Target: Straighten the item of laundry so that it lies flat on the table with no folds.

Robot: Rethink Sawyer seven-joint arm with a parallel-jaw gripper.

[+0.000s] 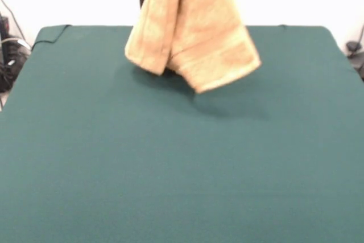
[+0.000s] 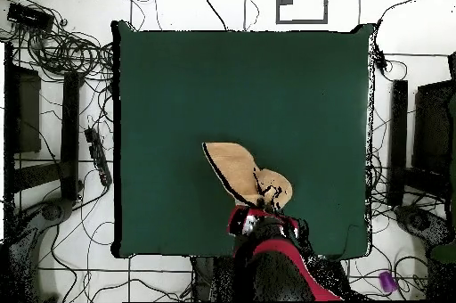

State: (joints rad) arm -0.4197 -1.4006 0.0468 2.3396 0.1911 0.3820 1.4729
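Note:
The item of laundry [image 1: 190,32], a tan-orange terry towel, hangs bunched in long vertical folds from the top of the front view. Its lower corners dangle just above the far middle of the dark green table [image 1: 182,163] and cast a shadow there. A woven border band shows near its lower right corner. In the overhead view the towel [image 2: 240,170] spreads out from under the red and black arm, and my gripper [image 2: 264,215] is over its near end, holding it up. The fingers themselves are hidden by the cloth and the arm.
Cables and dark stands [image 2: 62,94] lie on the floor around the table on both sides. A purple object [image 2: 386,282] sits on the floor at the lower right of the overhead view. More cables [image 1: 8,55] show at the left edge of the front view.

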